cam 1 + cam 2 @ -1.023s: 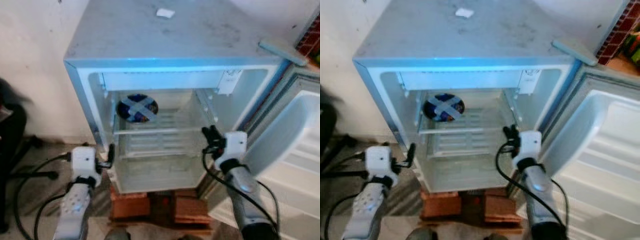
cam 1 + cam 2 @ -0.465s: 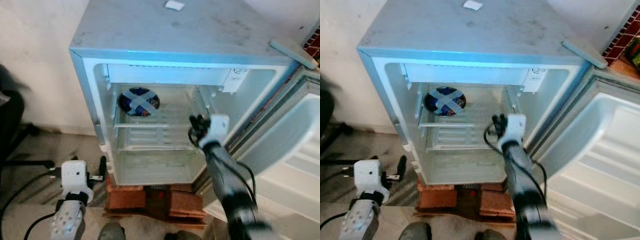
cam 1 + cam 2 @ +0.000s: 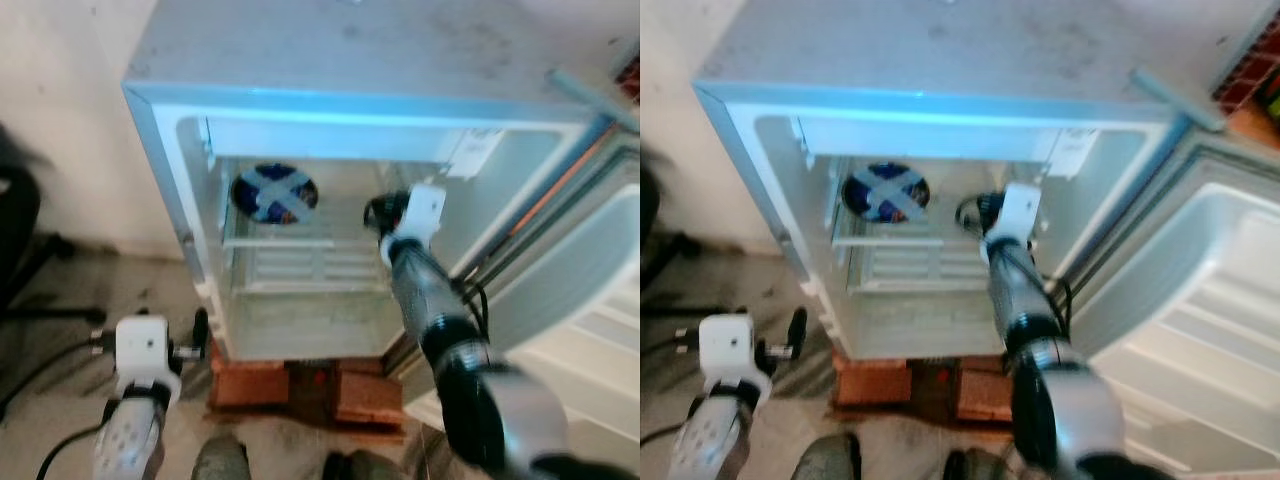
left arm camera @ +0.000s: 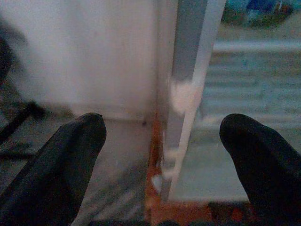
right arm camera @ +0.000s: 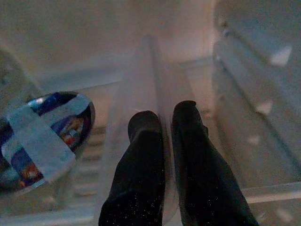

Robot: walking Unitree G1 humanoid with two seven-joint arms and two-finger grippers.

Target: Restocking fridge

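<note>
Reaching deeper since before, the right gripper (image 5: 162, 123) enters the fridge (image 3: 330, 110), fingers nearly closed on a thin, clear plastic item, beside the bowl (image 3: 273, 192) at the shelf's (image 3: 300, 268) left rear corner; left gripper (image 4: 162, 141) hangs wide open, idle.

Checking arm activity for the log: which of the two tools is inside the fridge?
The right tool, reaching onto the upper shelf beside the taped blue bowl. The left tool is outside, low by the fridge's left edge.

A plain cream plaster wall (image 3: 70, 110) fills the upper left; grey concrete floor (image 3: 60, 300) lies below, reddish-brown bricks (image 3: 290, 385) at bottom centre.
</note>
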